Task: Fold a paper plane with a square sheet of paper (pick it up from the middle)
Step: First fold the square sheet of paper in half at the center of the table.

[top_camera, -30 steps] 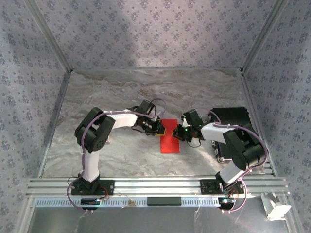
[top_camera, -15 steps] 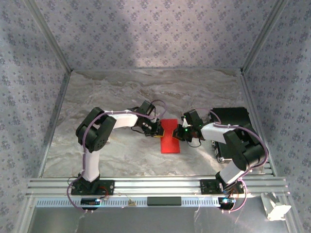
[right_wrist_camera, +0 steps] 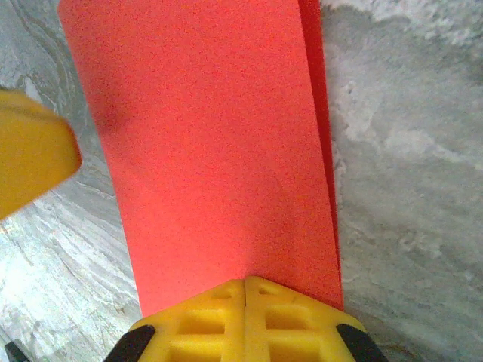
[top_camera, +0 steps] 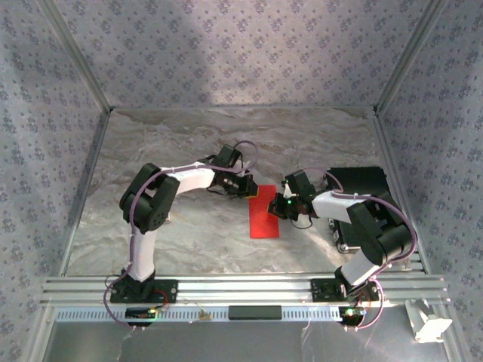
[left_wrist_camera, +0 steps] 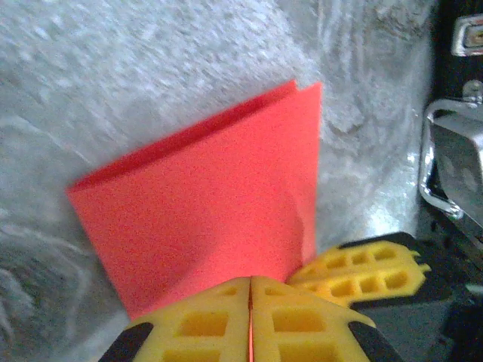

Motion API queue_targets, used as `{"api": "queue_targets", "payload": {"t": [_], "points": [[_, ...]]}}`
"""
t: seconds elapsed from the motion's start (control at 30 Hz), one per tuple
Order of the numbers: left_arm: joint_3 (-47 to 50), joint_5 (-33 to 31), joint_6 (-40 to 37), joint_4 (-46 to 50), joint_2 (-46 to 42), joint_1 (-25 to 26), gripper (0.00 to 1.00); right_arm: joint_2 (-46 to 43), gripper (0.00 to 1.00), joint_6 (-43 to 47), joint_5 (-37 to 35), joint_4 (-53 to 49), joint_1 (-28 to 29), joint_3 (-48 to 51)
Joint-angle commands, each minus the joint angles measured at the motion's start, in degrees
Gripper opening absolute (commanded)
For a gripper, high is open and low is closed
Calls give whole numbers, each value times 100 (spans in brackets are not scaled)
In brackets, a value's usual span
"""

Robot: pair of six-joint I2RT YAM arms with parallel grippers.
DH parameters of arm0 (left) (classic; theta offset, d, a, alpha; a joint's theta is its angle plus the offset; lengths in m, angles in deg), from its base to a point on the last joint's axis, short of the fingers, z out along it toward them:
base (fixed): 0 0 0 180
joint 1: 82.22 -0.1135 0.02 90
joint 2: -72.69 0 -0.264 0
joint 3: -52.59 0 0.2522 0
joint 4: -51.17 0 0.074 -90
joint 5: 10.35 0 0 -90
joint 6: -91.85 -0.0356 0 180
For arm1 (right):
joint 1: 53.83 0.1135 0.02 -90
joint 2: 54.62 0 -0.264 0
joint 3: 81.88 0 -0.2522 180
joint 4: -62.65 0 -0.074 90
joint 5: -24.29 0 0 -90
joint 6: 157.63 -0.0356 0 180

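- The paper (top_camera: 264,220) is found mid-surface, already folded once into a double-layered strip.
- The shut left jaws are near its far end, the right jaws at the middle of its right edge.
- Nose and wing folds are judged outstanding.

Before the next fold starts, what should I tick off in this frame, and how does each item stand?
1. left gripper shut on the red paper sheet: ok.
2. right gripper shut on the same sheet: ok.
3. Sheet folded over into a rectangle: ok.
4. Layers flush: not ok; a strip of a second layer shows beside the top one in the right wrist view.
5. black case apart from the sheet: ok.
6. Sheet lying flat on the table: cannot tell.
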Motion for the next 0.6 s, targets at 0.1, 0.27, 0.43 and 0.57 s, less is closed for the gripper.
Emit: {"api": "queue_targets", "payload": {"t": [0.1, 0.27, 0.43, 0.57], "points": [[-107, -55, -183, 308, 354, -67, 9, 47, 3, 53, -434, -777, -30, 149], [-55, -154, -177, 317, 364, -77, 8, 38, 4, 84, -373, -683, -21, 140], [-71, -261, -174, 381, 349, -83, 8, 7, 6, 151, -232, -533, -20, 98], [-117, -385, -75, 433, 308, -98, 7, -343, 14, 206, -198, -567, -18, 39]]}}
